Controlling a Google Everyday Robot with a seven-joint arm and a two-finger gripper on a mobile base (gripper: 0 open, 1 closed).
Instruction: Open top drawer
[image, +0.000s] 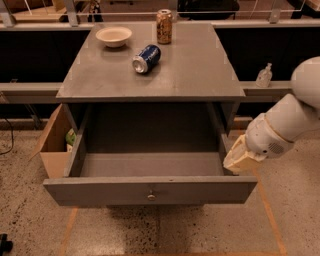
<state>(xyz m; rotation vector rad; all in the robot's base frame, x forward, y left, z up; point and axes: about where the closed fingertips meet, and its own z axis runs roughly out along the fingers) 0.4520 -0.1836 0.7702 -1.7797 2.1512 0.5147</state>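
Observation:
The top drawer (150, 189) is pulled far out from under the grey table top; its flat grey front faces me with a small round metal knob (151, 197) at its centre. The inside of the drawer looks empty. My gripper (241, 159) is at the end of the white arm coming in from the right. It sits just outside the drawer's right side wall, near the front right corner, apart from the knob.
On the table top (190, 75) stand a cream bowl (114, 36), an upright brown can (164, 26) and a blue can (146, 58) lying on its side. A cardboard box (54, 145) stands on the floor at the left. A small clear bottle (263, 76) sits on the right ledge.

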